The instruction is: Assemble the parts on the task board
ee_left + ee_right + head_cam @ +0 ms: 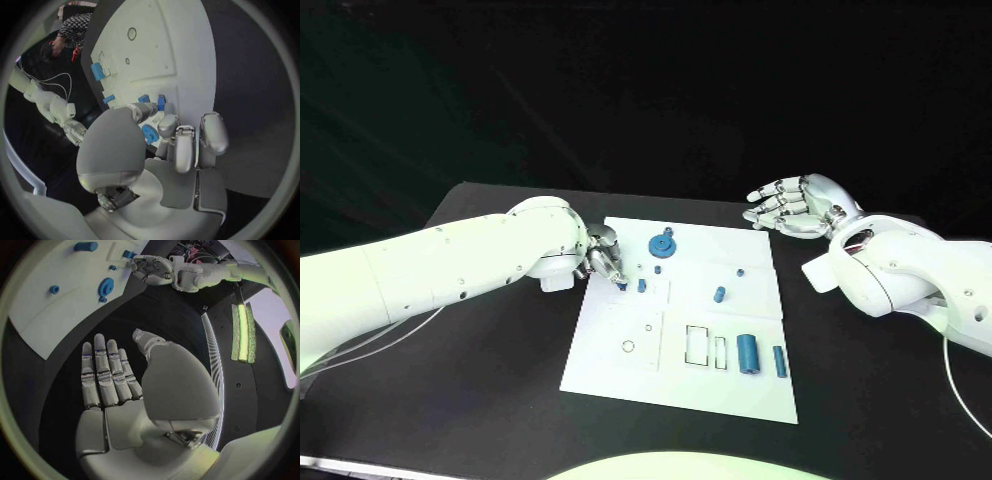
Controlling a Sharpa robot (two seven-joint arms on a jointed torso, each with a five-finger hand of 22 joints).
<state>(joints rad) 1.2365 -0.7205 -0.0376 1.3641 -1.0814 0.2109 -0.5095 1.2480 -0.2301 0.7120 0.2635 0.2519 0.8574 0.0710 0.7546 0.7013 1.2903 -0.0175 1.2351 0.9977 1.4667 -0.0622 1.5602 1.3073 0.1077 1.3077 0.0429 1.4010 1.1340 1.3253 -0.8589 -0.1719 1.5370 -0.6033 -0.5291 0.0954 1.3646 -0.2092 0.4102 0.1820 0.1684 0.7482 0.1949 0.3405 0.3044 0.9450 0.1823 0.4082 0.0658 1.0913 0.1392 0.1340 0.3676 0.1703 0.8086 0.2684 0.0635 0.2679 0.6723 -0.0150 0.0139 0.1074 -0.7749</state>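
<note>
Blue part (642, 285) just beside left hand (602, 255) fingers, grip unclear; right hand (790, 205) fingers spread, empty.

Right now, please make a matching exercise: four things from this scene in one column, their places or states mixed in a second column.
Things:
1. left hand
2. right hand
3. round blue part
4. two long blue parts

Places or states:
A. open, beside the task board
B. far end of the board
C. fingertips pointing down above the board's left edge
D. near-right area of the board

Pairs: 1-C, 2-A, 3-B, 4-D
</note>
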